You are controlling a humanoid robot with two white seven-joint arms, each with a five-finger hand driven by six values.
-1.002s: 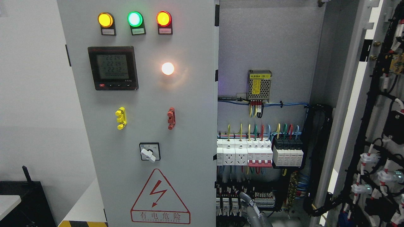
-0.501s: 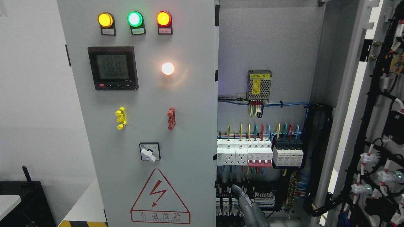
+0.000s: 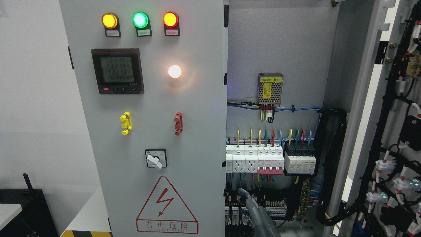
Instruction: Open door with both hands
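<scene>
The grey cabinet's left door (image 3: 148, 98) stands closed, carrying three lamps, a meter (image 3: 117, 71), a yellow and a red handle and a rotary switch (image 3: 156, 158). The right door (image 3: 394, 131) is swung wide open to the right, with its wired inner face showing. My right hand (image 3: 256, 212) rises from the bottom edge just right of the middle. Only its grey tip shows, in front of the lower terminal rows and a little right of the left door's free edge (image 3: 226, 184). It touches neither door. My left arm is out of view.
Inside the open half are a power supply (image 3: 270, 88), a row of breakers and sockets (image 3: 263, 161) and coloured wiring. A black cable bundle (image 3: 332, 164) runs down by the hinge side. A dark box (image 3: 23, 210) sits at the lower left, beside the cabinet.
My right hand has risen and shifted left, toward the left door's free edge. Both doors stayed where they were.
</scene>
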